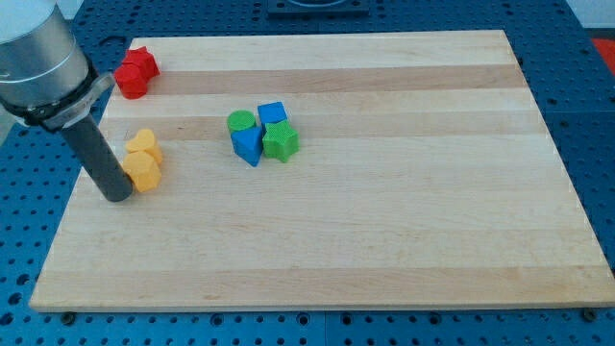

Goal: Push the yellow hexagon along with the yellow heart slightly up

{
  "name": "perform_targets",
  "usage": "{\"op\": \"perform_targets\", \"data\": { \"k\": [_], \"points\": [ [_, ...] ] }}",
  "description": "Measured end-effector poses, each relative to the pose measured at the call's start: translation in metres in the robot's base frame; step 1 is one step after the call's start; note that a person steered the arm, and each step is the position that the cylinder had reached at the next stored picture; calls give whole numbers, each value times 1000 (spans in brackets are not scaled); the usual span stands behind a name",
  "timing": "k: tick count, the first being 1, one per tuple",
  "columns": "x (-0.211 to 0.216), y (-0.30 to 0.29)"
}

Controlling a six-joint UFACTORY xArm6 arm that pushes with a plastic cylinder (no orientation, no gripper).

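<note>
The yellow hexagon [145, 173] lies near the board's left edge, with the yellow heart [143, 145] touching it just above. My tip [117, 195] rests on the board at the lower left of the hexagon, right beside it; I cannot tell if it touches. The rod slants up to the view's left.
Two red blocks [135, 72] sit together at the board's top left corner. A cluster stands left of centre: a green cylinder [241, 122], a blue cube [273, 113], a blue block [248, 145] and a green star [281, 141]. The wooden board [404, 221] lies on a blue table.
</note>
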State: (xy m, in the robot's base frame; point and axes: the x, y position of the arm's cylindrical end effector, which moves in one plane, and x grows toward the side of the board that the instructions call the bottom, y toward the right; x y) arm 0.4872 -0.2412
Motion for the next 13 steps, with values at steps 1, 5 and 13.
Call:
{"op": "perform_targets", "data": {
  "k": [1, 5, 13],
  "points": [
    [-8, 0],
    [24, 42],
    [-16, 1]
  ]
}}
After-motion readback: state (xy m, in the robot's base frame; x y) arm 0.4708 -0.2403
